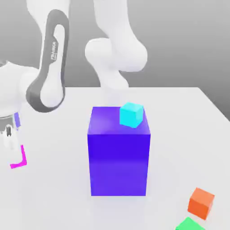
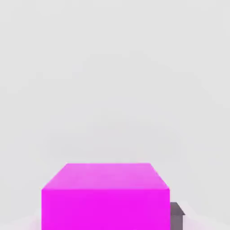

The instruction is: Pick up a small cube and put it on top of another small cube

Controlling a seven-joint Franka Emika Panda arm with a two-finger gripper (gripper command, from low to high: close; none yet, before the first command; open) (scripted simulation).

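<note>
My hand (image 1: 8, 134) sits low at the exterior view's left edge, fingers drawn narrow around the small magenta cube (image 2: 105, 195), which my hand view sees close between them; from outside, just 1 pink corner (image 1: 19, 159) peeks out by the desk (image 1: 179, 134). I judge it gripped for lifting. Further right, the big blue-violet block (image 1: 119, 157) carries the cyan cube (image 1: 131, 114) near its right edge. The orange cube (image 1: 201, 203) sits near the right; a green thing (image 1: 189, 224) is cut off.

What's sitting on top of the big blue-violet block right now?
A cyan cube rests on the blue-violet block, at its top's side toward the exterior view's right. The block hides the table behind it.
</note>
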